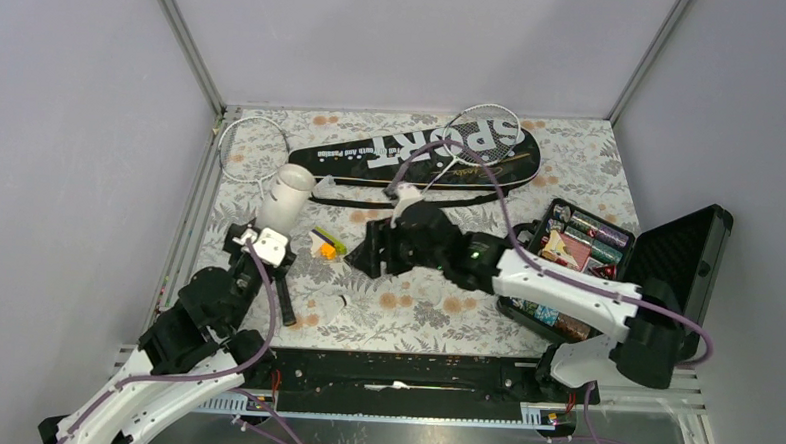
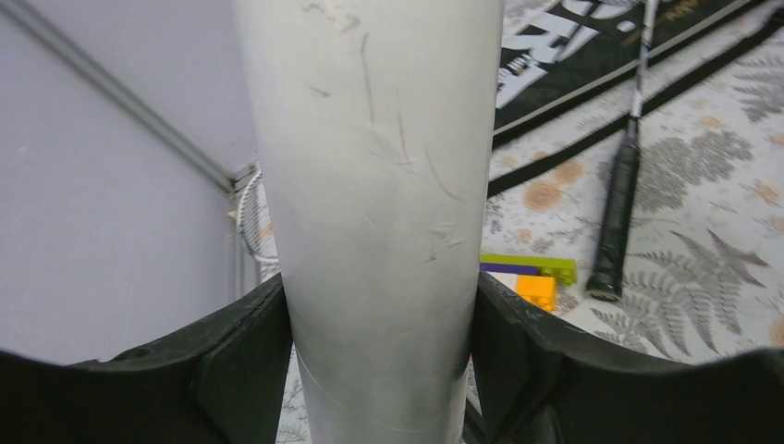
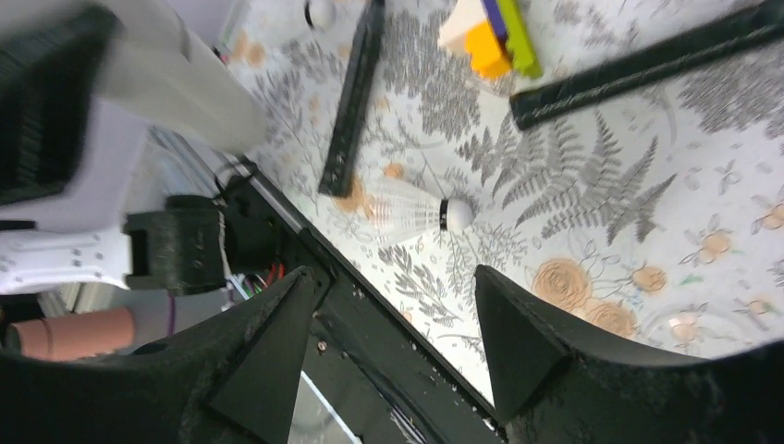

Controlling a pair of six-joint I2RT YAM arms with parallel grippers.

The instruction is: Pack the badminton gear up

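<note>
Tube: your left hand (image 2: 381, 333) is clamped on the long white tube (image 2: 370, 166), a finger tight on each side; you cannot see inside it.
Loose gear: a shuttlecock (image 3: 416, 213) lies on the table (image 3: 592, 185), seen between the fingers of your right hand (image 3: 393, 319), which is spread wide and holds nothing.
Bag: the "SPORT" bag (image 1: 412, 155) lies flat at the far edge, with the head of a racket (image 1: 483, 136) resting on it.
Case: the black case (image 1: 678, 254) stands open at right, filled with foil-wrapped items (image 1: 578, 245); only the top view shows it.

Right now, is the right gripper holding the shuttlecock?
No, the right gripper is open and empty; the shuttlecock lies loose beyond it.
</note>
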